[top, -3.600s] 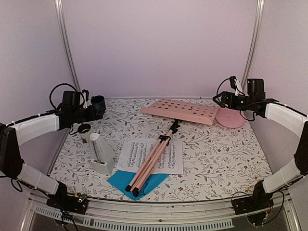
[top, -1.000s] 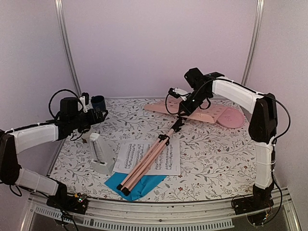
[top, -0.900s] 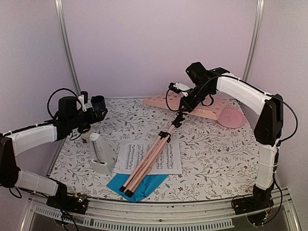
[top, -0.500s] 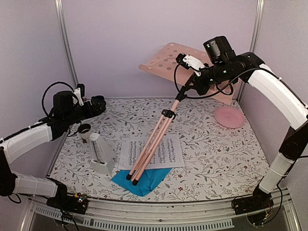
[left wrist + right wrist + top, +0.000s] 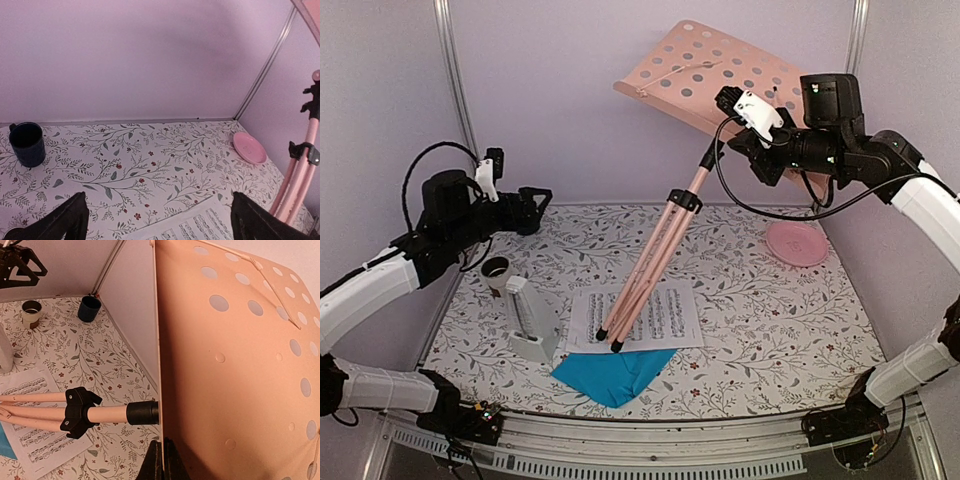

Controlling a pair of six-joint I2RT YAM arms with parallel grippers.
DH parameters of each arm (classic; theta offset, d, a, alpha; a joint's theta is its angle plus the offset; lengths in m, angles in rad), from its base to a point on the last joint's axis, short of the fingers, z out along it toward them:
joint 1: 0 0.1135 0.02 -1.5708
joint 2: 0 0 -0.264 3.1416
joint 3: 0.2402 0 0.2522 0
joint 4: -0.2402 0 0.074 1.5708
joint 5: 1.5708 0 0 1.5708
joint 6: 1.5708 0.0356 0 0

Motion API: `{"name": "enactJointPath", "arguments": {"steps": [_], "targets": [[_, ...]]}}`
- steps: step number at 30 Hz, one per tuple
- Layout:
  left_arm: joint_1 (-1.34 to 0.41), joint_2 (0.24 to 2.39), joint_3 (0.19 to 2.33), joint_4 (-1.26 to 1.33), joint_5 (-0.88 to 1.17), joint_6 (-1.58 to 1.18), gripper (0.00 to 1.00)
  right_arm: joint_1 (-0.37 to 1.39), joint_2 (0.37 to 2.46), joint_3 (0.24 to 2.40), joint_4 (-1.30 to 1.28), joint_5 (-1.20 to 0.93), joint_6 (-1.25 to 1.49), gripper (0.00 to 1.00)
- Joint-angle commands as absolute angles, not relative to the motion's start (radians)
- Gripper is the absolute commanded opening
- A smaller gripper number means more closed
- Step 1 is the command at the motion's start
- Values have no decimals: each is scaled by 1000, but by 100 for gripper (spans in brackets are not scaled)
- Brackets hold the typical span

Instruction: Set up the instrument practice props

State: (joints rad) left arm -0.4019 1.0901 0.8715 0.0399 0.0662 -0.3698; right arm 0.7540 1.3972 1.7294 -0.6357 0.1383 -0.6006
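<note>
The pink music stand is held up tilted, its hole-punched tray high near the back wall. Its folded legs slant down, and their feet hang in the air over the white sheet of music. My right gripper is shut on the tray's edge next to the pole socket, its jaws pinching the thin rim. The bright blue sheet lies under the white one at the front. The white metronome stands at the left. My left gripper hovers open over the left rear, with nothing between its fingers.
A dark blue cup stands at the back left corner and a small white cup behind the metronome. A round pink plate lies at the back right. The side walls and corner rails stand close to both arms.
My right arm has lifted the stand's tray from the table to high up, so the stand has swung from lying flat to steeply tilted. My left gripper has risen a little, still open.
</note>
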Motion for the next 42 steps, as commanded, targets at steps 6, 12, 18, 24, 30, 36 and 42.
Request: {"name": "enactJointPath", "arguments": {"steps": [6, 12, 18, 24, 30, 36, 42], "targets": [[-584, 1117, 927, 161, 137, -141, 98, 775, 1302, 1717, 33, 248, -845, 0], [-631, 1258, 935, 362, 263, -89, 78, 792, 1318, 1712, 121, 219, -969, 0], [-639, 1504, 1042, 452, 456, -39, 69, 806, 1348, 1733, 144, 180, -1044, 0], [-642, 1683, 1188, 480, 561, -5, 65, 816, 1370, 1729, 165, 180, -1124, 0], [-643, 1808, 1301, 474, 646, 6, 55, 832, 1384, 1732, 192, 162, -1183, 0], [-643, 1894, 1383, 471, 649, 21, 40, 836, 1396, 1720, 222, 144, -1218, 0], [-635, 1956, 1463, 473, 627, 32, 27, 839, 1414, 1667, 314, 120, -1292, 0]]}}
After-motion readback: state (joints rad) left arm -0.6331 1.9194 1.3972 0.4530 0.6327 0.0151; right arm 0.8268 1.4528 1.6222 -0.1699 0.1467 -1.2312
